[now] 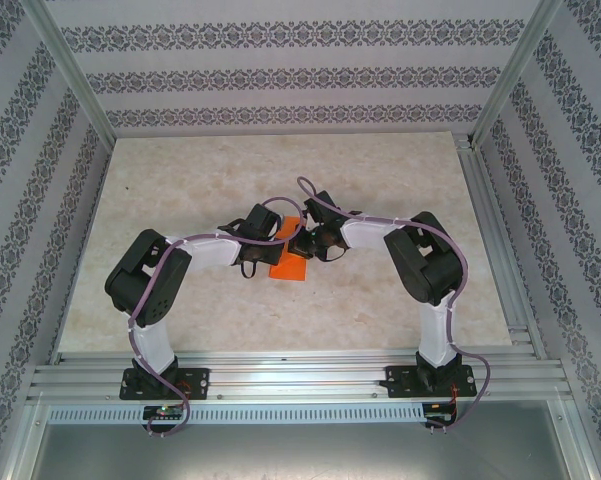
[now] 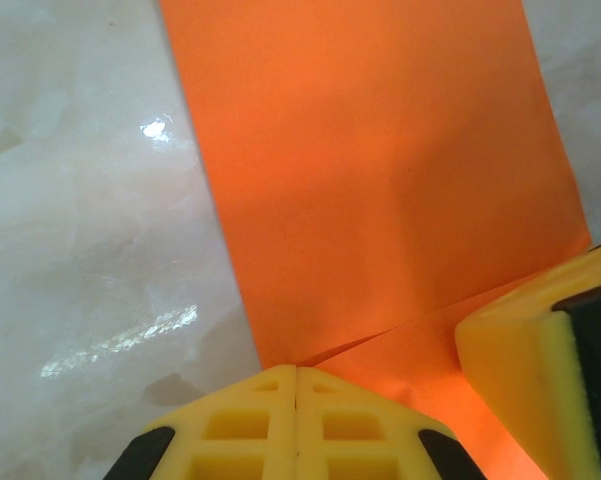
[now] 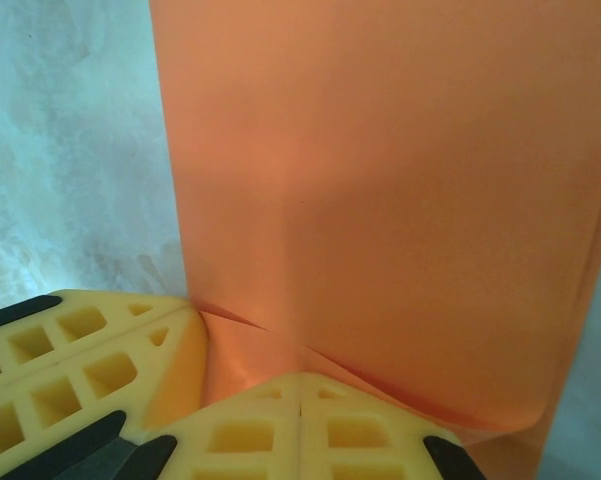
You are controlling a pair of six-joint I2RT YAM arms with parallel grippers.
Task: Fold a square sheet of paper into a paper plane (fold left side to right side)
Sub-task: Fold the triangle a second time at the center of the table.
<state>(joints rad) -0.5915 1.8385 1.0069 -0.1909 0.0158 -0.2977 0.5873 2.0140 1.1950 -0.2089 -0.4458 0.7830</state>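
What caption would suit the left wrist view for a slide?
Left gripper, shut, touching the near edge of the orange sheet of paper on the pale table.

Ahead of the left gripper [image 2: 296, 372], the square sheet of paper [image 2: 380, 170] is cut off by the top edge, its near part hidden under the closed jaws. Ahead of the right gripper [image 3: 300, 380] it is cut off likewise.
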